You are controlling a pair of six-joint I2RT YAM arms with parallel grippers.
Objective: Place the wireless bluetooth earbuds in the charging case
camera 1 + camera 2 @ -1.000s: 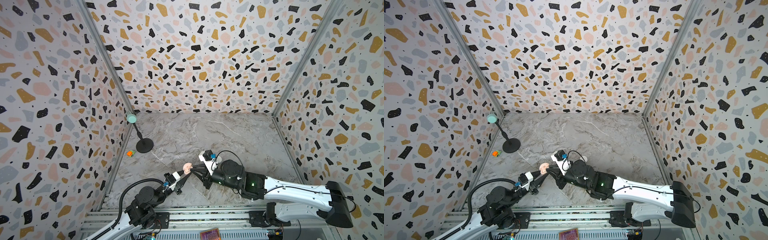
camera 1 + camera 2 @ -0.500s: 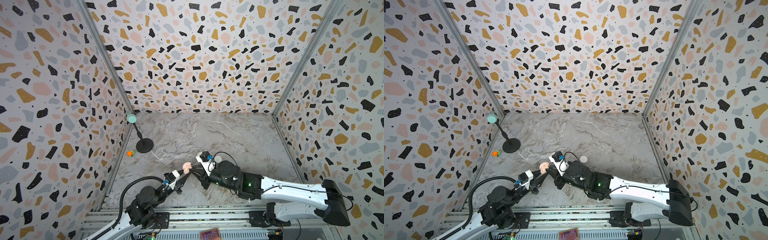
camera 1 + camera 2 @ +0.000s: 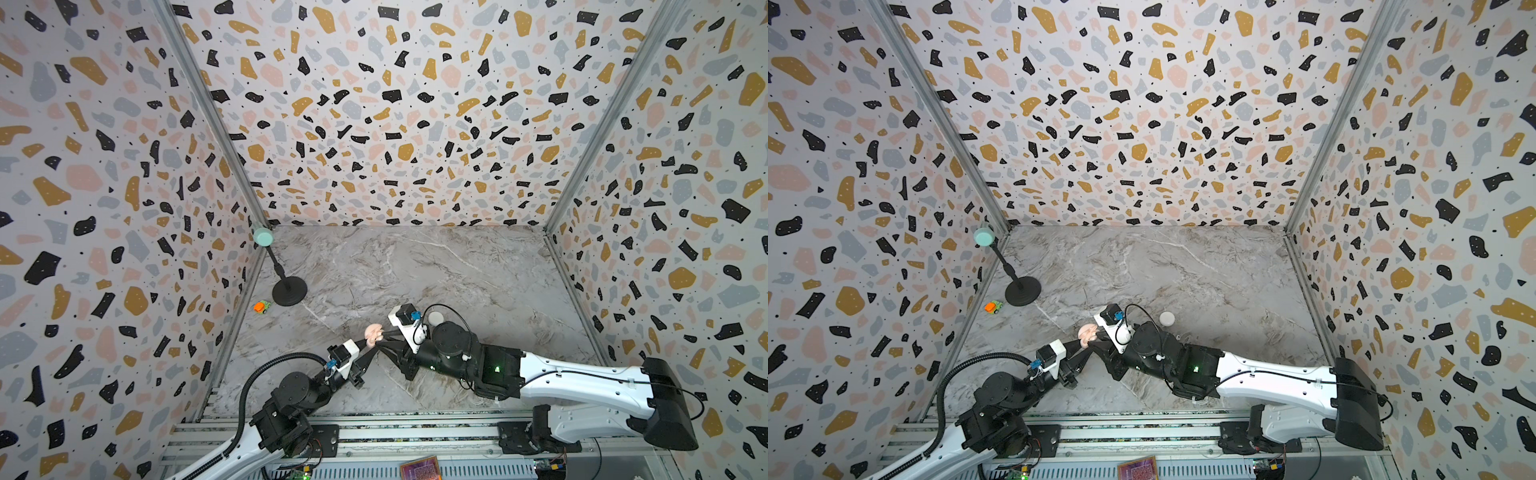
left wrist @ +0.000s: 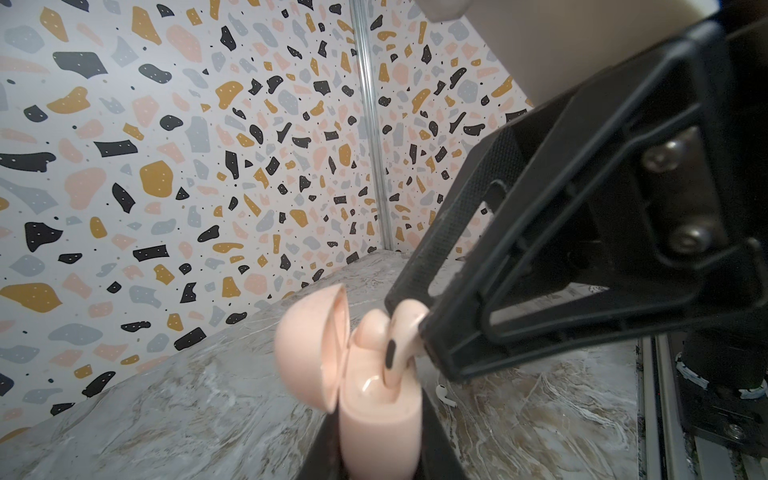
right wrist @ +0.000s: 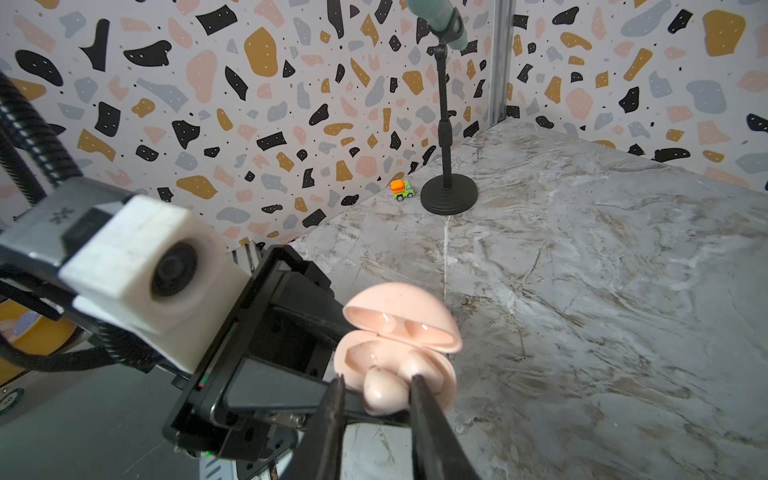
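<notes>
Both wrist views show right claw (image 5: 377, 379) spread, perhaps off the earbud (image 5: 384, 392); left claw (image 4: 376, 446) pinches the case (image 4: 376, 415).

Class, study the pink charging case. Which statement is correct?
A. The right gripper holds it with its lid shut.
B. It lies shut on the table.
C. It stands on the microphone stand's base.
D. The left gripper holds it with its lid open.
D: the pink charging case sits clamped in the left gripper, its lid hinged open.
</notes>
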